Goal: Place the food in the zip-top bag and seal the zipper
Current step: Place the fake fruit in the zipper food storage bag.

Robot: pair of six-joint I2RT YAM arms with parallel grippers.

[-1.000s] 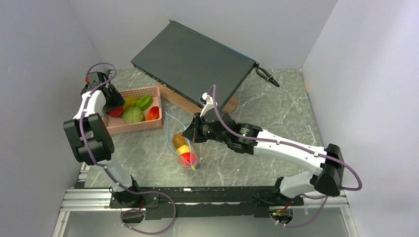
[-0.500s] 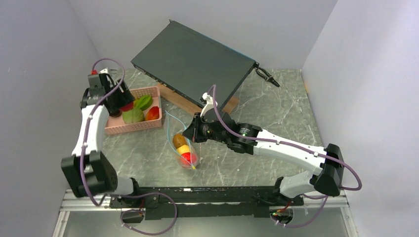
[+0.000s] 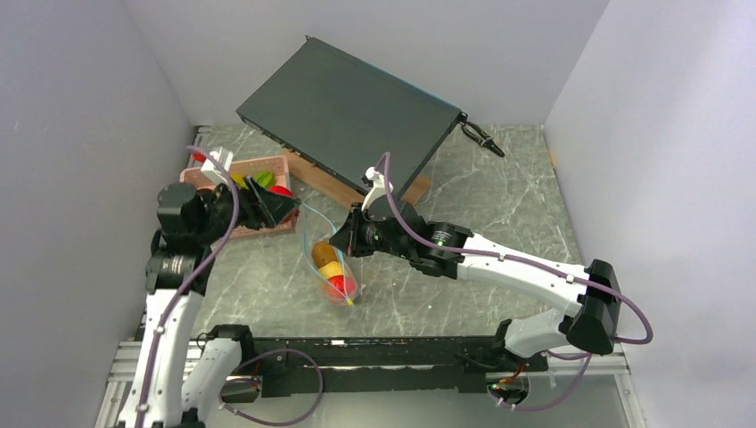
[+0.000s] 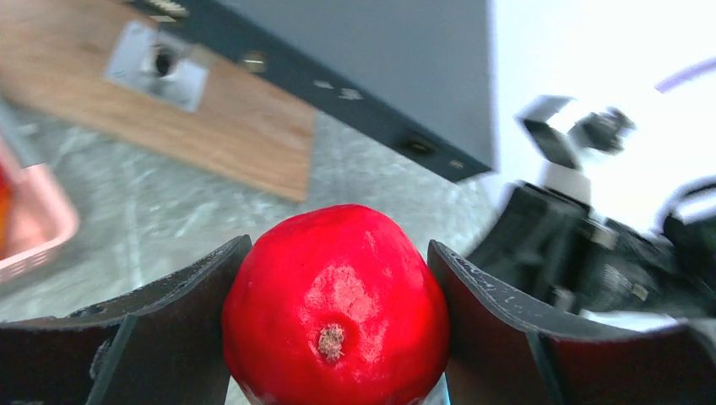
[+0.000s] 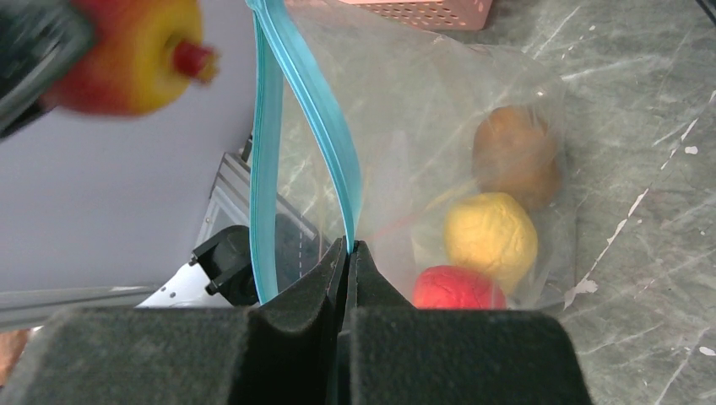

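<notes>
My left gripper (image 3: 280, 201) is shut on a glossy red fruit (image 4: 336, 308) and holds it in the air over the right end of the pink basket (image 3: 267, 228), just left of the bag. The same fruit shows at the top left of the right wrist view (image 5: 127, 55). My right gripper (image 5: 349, 249) is shut on the teal zipper (image 5: 312, 93) and holds the mouth of the clear zip-top bag (image 5: 439, 126) up and open. In the bag lie a brown piece (image 5: 517, 156), a yellow one (image 5: 491, 238) and a red one (image 5: 456, 289).
Green food (image 3: 265, 179) and yellow food (image 3: 236, 179) lie in the basket, mostly hidden by the left arm. A flat black device (image 3: 348, 111) leans on a wooden board (image 3: 325, 183) behind the bag. A small black tool (image 3: 481, 138) lies at the back right.
My left arm has lifted the red fruit out of the basket and swung it right, toward the bag's mouth. The right arm and the bag have not moved.
</notes>
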